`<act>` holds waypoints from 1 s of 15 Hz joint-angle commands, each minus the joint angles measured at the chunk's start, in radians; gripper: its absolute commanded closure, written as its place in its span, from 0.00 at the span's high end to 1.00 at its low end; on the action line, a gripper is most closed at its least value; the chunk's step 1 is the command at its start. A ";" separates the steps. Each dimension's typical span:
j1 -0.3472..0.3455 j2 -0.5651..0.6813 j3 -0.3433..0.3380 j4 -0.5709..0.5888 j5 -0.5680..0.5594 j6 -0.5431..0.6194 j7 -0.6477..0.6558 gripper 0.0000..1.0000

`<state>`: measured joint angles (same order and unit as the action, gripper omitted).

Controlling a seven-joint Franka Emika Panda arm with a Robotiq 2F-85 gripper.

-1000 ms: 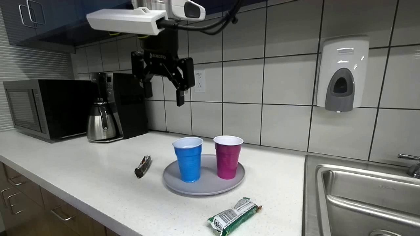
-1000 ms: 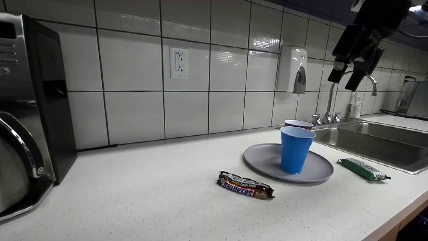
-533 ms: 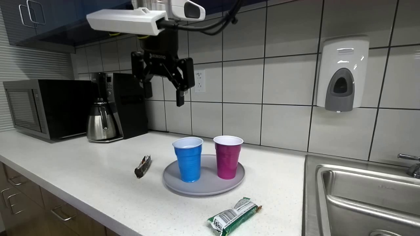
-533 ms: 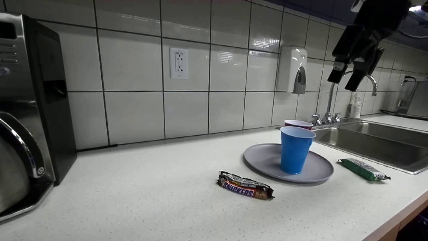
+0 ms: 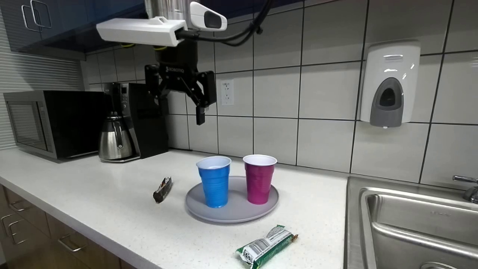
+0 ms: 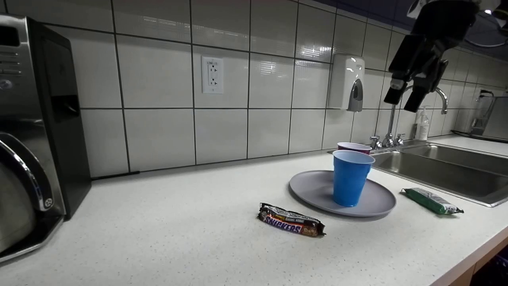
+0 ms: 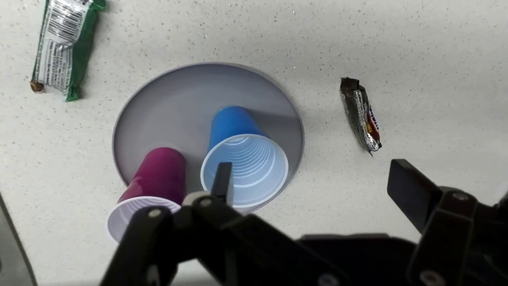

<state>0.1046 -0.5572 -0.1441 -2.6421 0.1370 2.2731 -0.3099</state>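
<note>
Wrist view: gripper (image 7: 311, 165) across the lower frame, jaws wide apart; blue cup (image 7: 250, 155) mid-frame, Snickers (image 7: 359, 115) right of centre.

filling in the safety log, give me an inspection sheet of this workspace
Surface: white speckled counter
Things: blue cup and purple cup upright on grey plate; chocolate bar and green-wrapped bar lying on the counter
Clutter: pump bottle by the sink
Gripper: open above the counter, holding nothing
Cables: black cable hangs above the gripper, apart from the cups
Surroundings: microwave, coffee maker, soap dispenser, wall outlet, tiled wall
</note>
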 commanded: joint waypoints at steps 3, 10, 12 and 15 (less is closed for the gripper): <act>-0.013 0.060 0.048 0.039 -0.058 0.020 -0.010 1.00; -0.006 0.174 0.112 0.070 -0.089 0.146 0.041 1.00; -0.009 0.214 0.130 0.086 -0.095 0.177 0.064 1.00; -0.014 0.268 0.149 0.113 -0.109 0.205 0.094 1.00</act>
<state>0.1049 -0.3548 -0.0247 -2.5790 0.0647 2.4585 -0.2721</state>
